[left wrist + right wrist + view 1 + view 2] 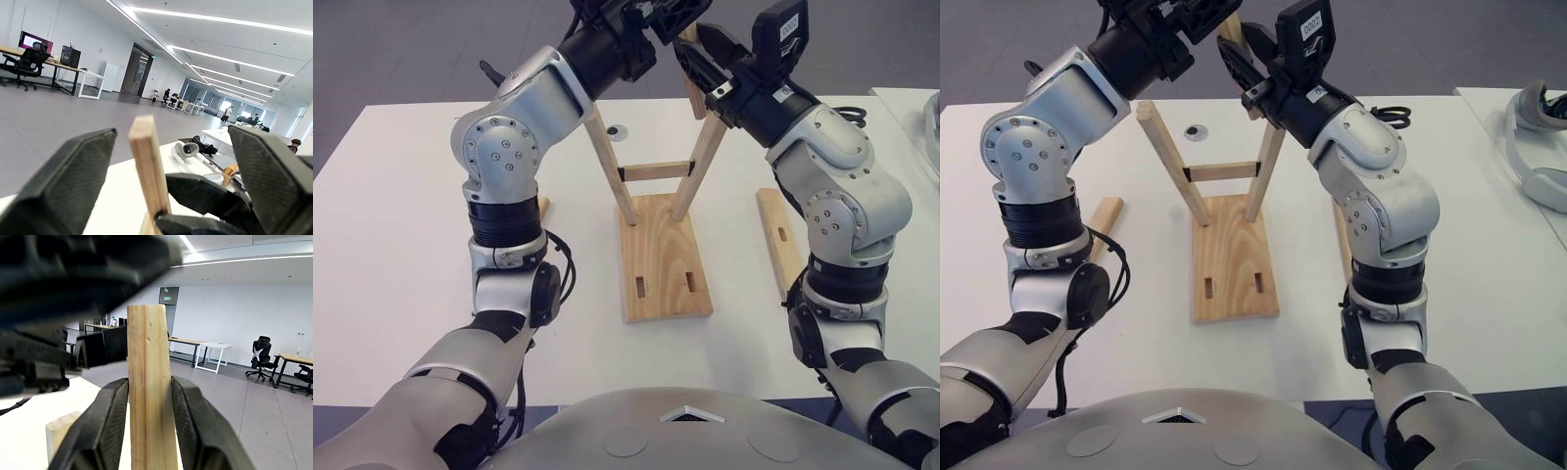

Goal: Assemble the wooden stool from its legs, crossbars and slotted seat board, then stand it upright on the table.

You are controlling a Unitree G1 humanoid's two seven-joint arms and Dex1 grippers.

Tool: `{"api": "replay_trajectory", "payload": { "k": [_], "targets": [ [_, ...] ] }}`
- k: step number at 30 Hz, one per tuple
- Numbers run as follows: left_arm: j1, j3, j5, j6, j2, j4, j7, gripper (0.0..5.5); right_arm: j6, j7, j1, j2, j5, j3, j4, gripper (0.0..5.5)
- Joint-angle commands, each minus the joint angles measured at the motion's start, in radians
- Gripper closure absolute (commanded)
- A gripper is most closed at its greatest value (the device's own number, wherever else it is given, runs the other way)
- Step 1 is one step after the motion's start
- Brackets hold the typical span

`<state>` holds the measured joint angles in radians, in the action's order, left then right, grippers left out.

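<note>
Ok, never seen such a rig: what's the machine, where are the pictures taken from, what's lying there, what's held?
A humanoid robot with two arms, each ending in a two-fingered pincer. Two pictures look down from its head over its arms; the other two come from a camera on each wrist. On the white table lies a pale wooden seat board; two slanted wooden legs stand at its far end, joined by a short wooden crossbar. A loose slotted wooden bar lies to its right. The right pincer is shut on another wooden bar; the left pincer is open around that bar's upper end.
</note>
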<state>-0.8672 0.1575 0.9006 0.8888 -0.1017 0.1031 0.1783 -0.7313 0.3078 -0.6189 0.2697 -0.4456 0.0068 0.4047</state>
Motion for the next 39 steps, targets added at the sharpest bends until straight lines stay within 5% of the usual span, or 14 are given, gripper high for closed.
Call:
{"api": "replay_trajectory", "payload": {
  "k": [1, 21, 31, 39],
  "targets": [
    [0.028, -0.011, 0.007, 0.042, 0.0, 0.014, -0.012, 1.97, -0.016, -0.004, 0.018, 0.0, 0.005, 0.011, 0.008, 4.17],
    [0.063, -0.018, 0.003, 0.084, 0.013, 0.016, -0.023, 5.06, -0.022, -0.003, 0.065, -0.011, 0.011, 0.035, 0.024, 4.17],
    [0.083, -0.053, -0.009, 0.108, -0.037, 0.023, 0.005, 5.1, -0.027, -0.046, 0.047, -0.045, 0.001, -0.017, 0.022, 4.17],
    [0.054, -0.029, -0.051, 0.052, -0.048, -0.015, 0.0, 5.1, -0.022, -0.063, 0.047, -0.068, -0.014, -0.038, 0.018, 2.61]
  ]
}}
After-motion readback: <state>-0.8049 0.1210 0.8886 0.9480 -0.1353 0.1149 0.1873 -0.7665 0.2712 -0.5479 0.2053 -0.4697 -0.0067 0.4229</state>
